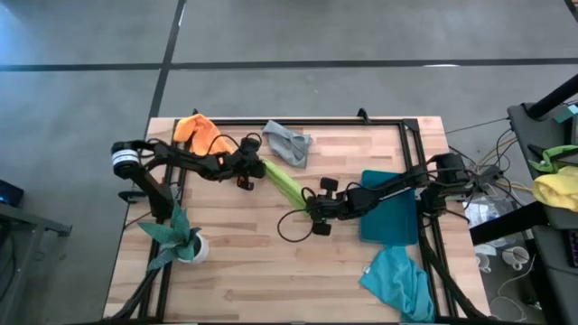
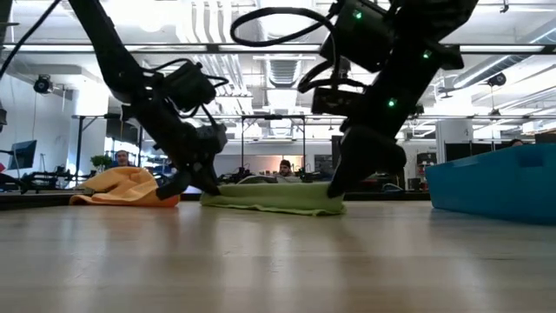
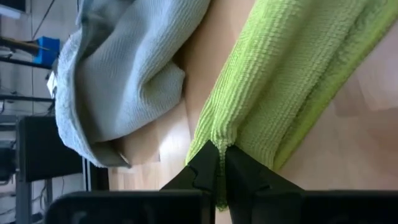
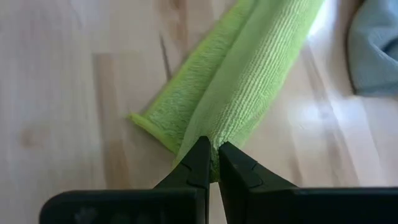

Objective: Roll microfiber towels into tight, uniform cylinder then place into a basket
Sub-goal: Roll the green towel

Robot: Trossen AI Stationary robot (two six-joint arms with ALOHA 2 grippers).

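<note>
The lime green towel [image 1: 284, 181] lies on the table as a long narrow folded strip between my two grippers. My left gripper [image 1: 256, 169] is shut on its far-left end, and my right gripper [image 1: 310, 206] is shut on its near-right end. The grey towel [image 1: 288, 143] lies crumpled just beyond the strip. The orange towel [image 1: 199, 133] lies bunched at the far left. The turquoise towel [image 1: 397, 282] lies crumpled at the near right. The teal basket [image 1: 390, 208] stands at the right. My left gripper pinches the strip's end [image 3: 219, 138] between its two fingertips, the cloth gathered into several folds. It comes in low from the table's left, along the strip. The end lies at table height [image 2: 208, 196]. My right gripper pinches the strip's other end [image 4: 211, 142] between its two fingertips, at a fold of several layers. It comes in low from the table's right, along the strip. The strip lies on the table [image 2: 278, 202].
A leafy plant in a white pot [image 1: 185, 240] stands at the near left. A black frame [image 1: 298, 121] runs around the table's edges. A yellow and green cloth heap [image 1: 556, 183] sits off the table at the right. People sit in the room behind [image 2: 284, 168].
</note>
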